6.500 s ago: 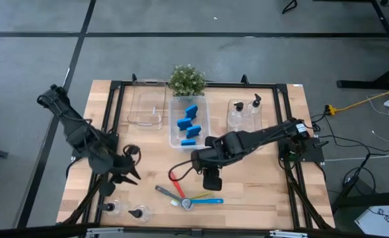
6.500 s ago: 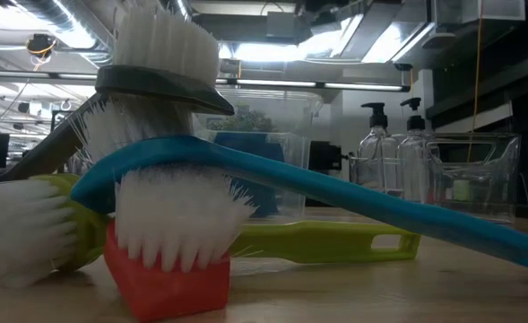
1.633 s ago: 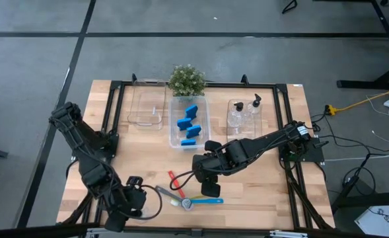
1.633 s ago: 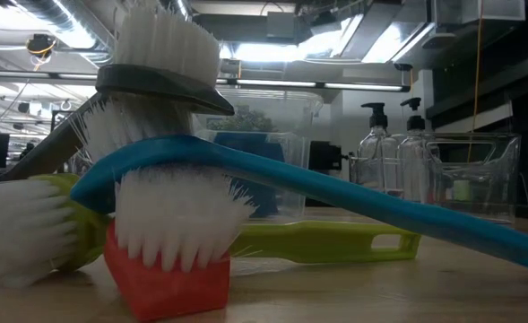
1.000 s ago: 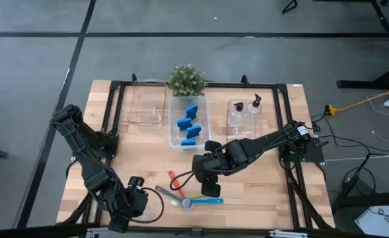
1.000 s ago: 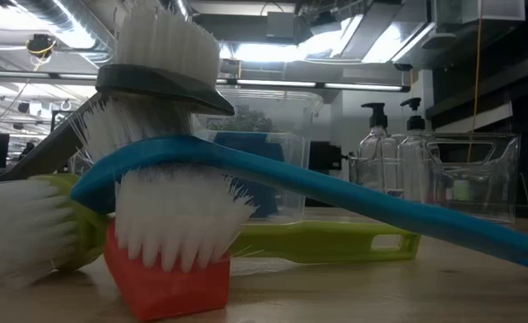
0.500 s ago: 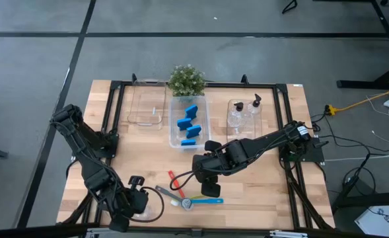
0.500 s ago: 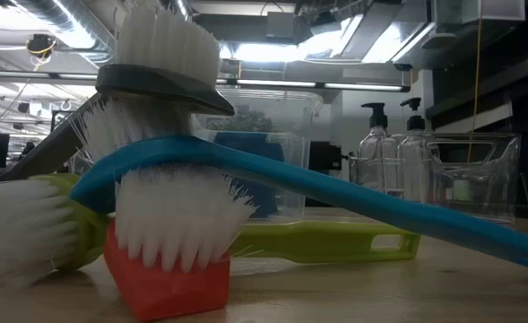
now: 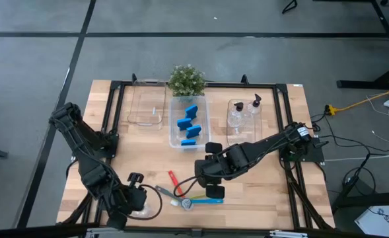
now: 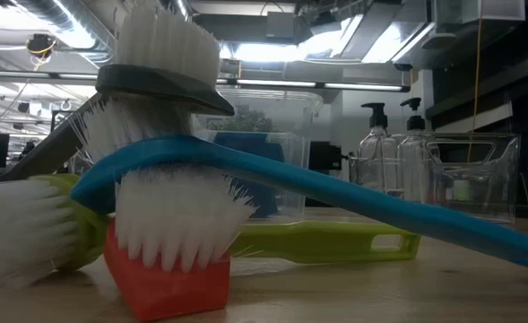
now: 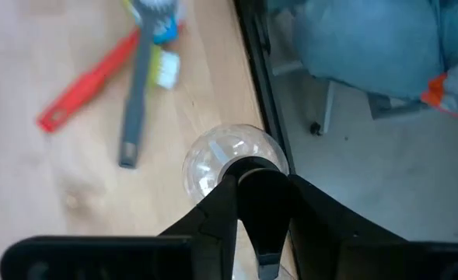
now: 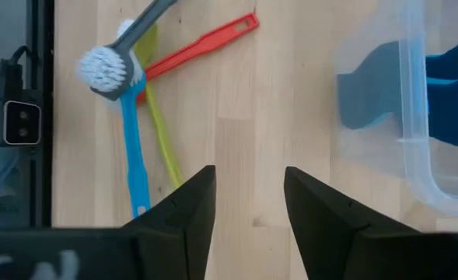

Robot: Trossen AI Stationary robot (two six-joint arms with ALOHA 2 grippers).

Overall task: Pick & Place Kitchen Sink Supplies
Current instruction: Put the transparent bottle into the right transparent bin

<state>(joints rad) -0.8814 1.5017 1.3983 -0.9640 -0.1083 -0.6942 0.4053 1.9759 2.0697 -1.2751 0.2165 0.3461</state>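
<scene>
1. Since a few seconds ago, the left gripper has dropped toward the table's near left corner; the right arm has barely shifted.
2. The left gripper (image 9: 136, 196) is at the near left corner of the wooden table (image 9: 267, 192), clenched on the black pump top of a clear bottle (image 11: 230, 158); the wrist view shows both dark fingers (image 11: 213, 218) pressed against the pump neck, the round clear body beyond them.
3. That bottle is close to the table's near edge, just beside the tip of the grey brush (image 9: 166, 194).
4. The right gripper's jaws are released, spread with bare wood between the fingers (image 12: 183, 208) and holding nothing.
5. The four brushes lie in a crossed pile near the front middle of the table: the red brush (image 9: 175, 183) angles away from the pile, the grey one points toward the left gripper, and the yellow-green brush (image 12: 159, 128) lies alongside the blue one.
6. In the low view the brush heads are stacked, grey on top, then blue, with red at the bottom.
7. Four blue sponges (image 9: 190, 125) lie in the middle clear bin (image 9: 205, 119), in front of the potted plant (image 9: 186, 79).
8. Two more pump bottles (image 9: 246, 109) stand in the right-hand bin (image 9: 260, 121); the left-hand bin (image 9: 146, 109) is beside the sponge bin.
</scene>
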